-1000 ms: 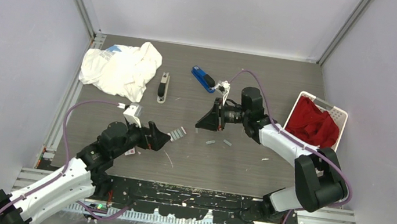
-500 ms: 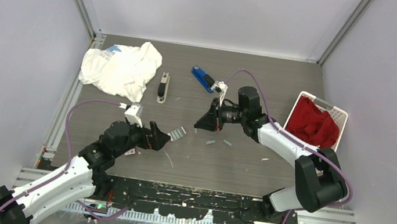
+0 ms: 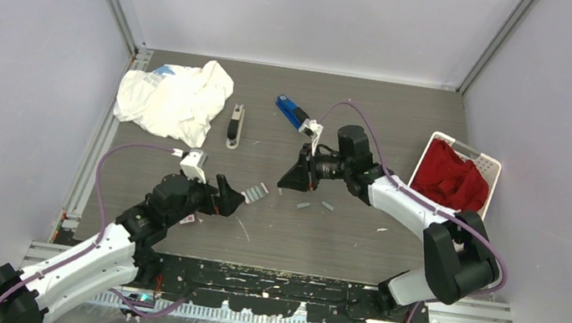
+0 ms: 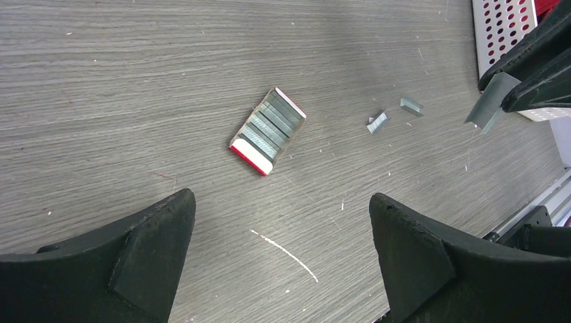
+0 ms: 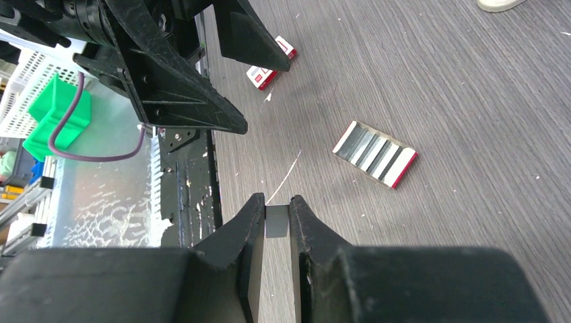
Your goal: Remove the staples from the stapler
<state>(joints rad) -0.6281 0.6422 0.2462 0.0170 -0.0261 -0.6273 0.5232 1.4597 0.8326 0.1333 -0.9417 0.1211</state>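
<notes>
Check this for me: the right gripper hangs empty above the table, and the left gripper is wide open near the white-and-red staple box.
Wrong in one respect. The right gripper is not empty: it is shut on a short strip of staples, as the right wrist view shows. The left gripper is indeed wide open near the white-and-red staple box.

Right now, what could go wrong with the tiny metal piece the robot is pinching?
The right gripper holds the staple strip only at its fingertips, so it might slip out or snap and land among the loose staple pieces on the table. The open left gripper hangs over the staple box, close by, so the arms might bump if either reaches across.
</notes>
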